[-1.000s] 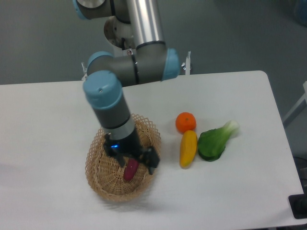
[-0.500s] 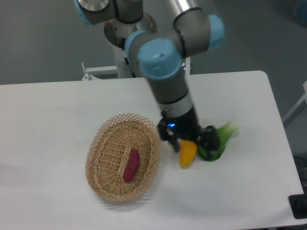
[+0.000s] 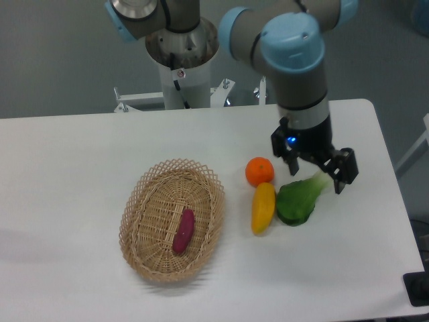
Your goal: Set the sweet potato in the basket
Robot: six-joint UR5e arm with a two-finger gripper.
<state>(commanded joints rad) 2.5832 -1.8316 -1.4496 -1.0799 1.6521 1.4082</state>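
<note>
The reddish-purple sweet potato point(image 3: 183, 231) lies inside the tan woven basket point(image 3: 143, 201), near its middle, at the left-centre of the table. My gripper point(image 3: 316, 174) is far to the right of the basket, open and empty, with its two fingers spread high above the green leafy vegetable point(image 3: 298, 198).
A round orange fruit point(image 3: 259, 171) sits right of the basket. A long yellow vegetable point(image 3: 263, 207) lies below it, next to the green leafy vegetable. The robot base point(image 3: 179, 47) stands at the back. The table's right edge point(image 3: 389, 174) is near the gripper.
My gripper has let go of the sweet potato in the basket and swung right, past the yellow vegetable, to above the green vegetable. The sweet potato stays in the basket.
</note>
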